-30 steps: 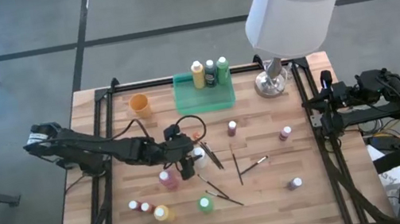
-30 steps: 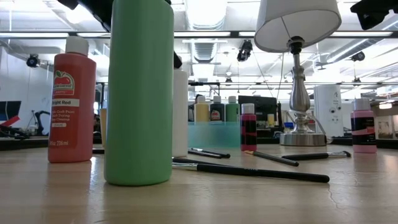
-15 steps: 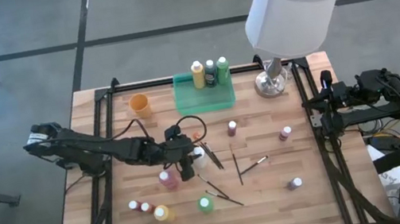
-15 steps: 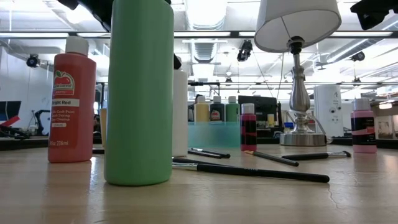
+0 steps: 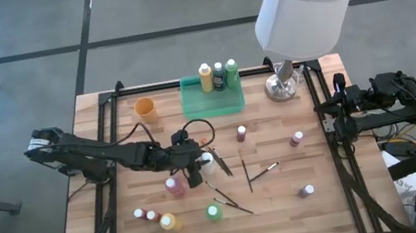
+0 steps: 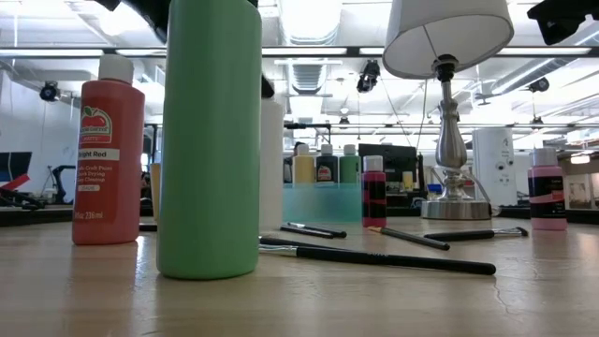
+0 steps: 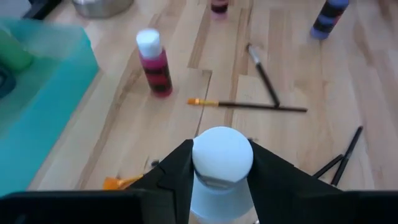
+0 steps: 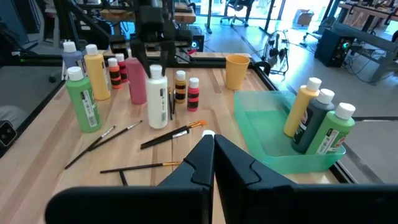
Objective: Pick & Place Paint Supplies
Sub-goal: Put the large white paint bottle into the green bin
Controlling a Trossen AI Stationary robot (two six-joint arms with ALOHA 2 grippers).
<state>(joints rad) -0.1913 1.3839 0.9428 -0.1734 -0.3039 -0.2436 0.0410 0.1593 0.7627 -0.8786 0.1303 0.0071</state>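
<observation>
Two tools showed over the counter (image 5: 289, 204). Near the counter's middle, the left tool (image 5: 202, 166) stood with its fingers (image 7: 175, 169) pressed against both sides of a white paint bottle (image 7: 222, 168), gripping it just below the cap while the bottle stood upright on the wood. The right tool (image 8: 211, 149) waited at the counter's right edge with its fingers pinched together and nothing between them. Other paint bottles (image 5: 163, 222) clustered toward the front left corner, a few stood apart on the right half, and three sat in the green tray (image 5: 212, 101) at the back edge. Paintbrushes (image 5: 246, 174) lay loose near the middle.
</observation>
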